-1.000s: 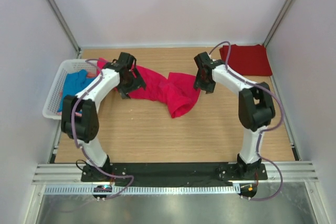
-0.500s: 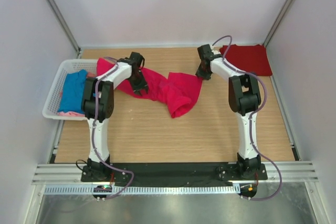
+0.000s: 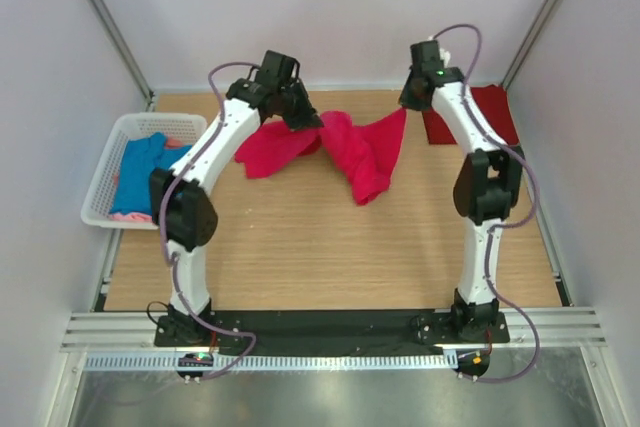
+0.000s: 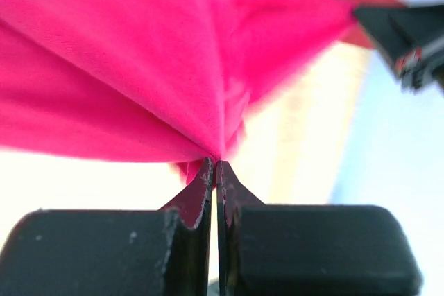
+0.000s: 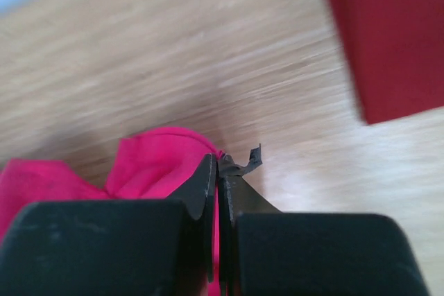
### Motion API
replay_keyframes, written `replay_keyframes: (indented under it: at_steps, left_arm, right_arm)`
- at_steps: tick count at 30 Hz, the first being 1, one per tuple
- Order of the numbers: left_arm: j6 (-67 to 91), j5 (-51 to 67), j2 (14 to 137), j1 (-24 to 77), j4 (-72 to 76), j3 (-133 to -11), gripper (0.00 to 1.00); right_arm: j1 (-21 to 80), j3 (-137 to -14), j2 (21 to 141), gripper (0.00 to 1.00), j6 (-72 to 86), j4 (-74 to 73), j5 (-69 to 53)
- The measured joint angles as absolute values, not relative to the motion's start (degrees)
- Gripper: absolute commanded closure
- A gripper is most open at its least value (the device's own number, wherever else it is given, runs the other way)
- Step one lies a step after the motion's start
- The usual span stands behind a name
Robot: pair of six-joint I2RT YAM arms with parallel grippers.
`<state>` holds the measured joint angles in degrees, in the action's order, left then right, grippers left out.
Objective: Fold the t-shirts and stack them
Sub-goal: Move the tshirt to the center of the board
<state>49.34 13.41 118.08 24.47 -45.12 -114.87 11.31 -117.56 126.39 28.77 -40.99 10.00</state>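
A bright pinkish-red t-shirt [image 3: 350, 147] hangs between both grippers above the far middle of the table, sagging at its centre. My left gripper [image 3: 305, 119] is shut on its left part; the cloth [image 4: 139, 81] fans out from the closed fingertips. On the shirt's right corner my right gripper [image 3: 405, 107] is shut, with a fold [image 5: 159, 164] pinched at the tips. A darker red t-shirt [image 3: 495, 117] lies folded flat at the far right corner, also seen as a red patch [image 5: 388, 39]. A blue t-shirt [image 3: 140, 172] and a pale pink one [image 3: 135, 215] lie in the basket.
A white lattice basket [image 3: 98, 187] stands at the table's left edge. White walls close the back and both sides. A metal rail [image 3: 330, 329] runs along the near edge by the arm bases.
Both grippers closed on the pinkish-red t-shirt and rose toward the back, lifting it off the table. It lay crumpled before; now it hangs stretched between them.
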Motion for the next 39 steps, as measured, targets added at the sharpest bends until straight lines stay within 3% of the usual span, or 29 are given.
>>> replay_keyframes:
  at_steps: [5, 9, 10, 13, 17, 20, 24, 33, 36, 39]
  left_arm:
    - [52.42, 10.7, 100.79, 31.09, -46.13, -106.54, 1.0]
    - [56.82, 10.15, 85.56, 36.99, -44.99, -85.62, 0.97]
    - [57.98, 10.2, 83.31, 38.37, -44.93, -79.64, 0.76]
    - [61.23, 11.66, 81.43, 42.89, -44.21, -62.96, 0.44]
    - [63.59, 12.62, 81.19, 46.94, -47.53, -53.89, 0.28]
    - [61.82, 10.48, 79.68, 44.31, -50.09, -59.48, 0.25]
    - [55.2, 7.16, 83.7, 38.7, -50.06, -75.53, 0.25]
    - [40.1, 5.87, 122.02, 37.21, -52.51, -120.4, 0.29]
    - [37.74, 6.26, 130.08, 37.45, -53.23, -124.38, 0.3]
    - [35.94, 6.39, 132.49, 37.6, -53.58, -120.46, 0.3]
  right_arm:
    - [7.84, -115.44, 108.84, 0.99, 25.3, -44.73, 9.63]
    - [8.38, -102.13, 90.32, 0.99, 24.75, -45.47, 7.49]
    - [8.73, -97.71, 86.67, 0.99, 24.86, -46.61, 7.05]
    - [9.65, -84.66, 78.76, 0.99, 25.52, -50.3, 5.76]
    - [9.63, -71.16, 76.6, 0.99, 25.76, -56.75, 5.37]
    - [9.58, -67.51, 74.22, 0.99, 25.76, -61.43, 4.97]
    - [9.56, -67.44, 65.98, 0.99, 26.13, -62.85, 3.27]
    - [9.56, -64.18, 54.19, 0.99, 28.51, -66.11, 0.82]
    - [9.56, -62.41, 53.17, 0.99, 28.93, -66.76, 0.67]
    - [9.56, -61.36, 52.86, 0.99, 29.39, -66.98, 0.62]
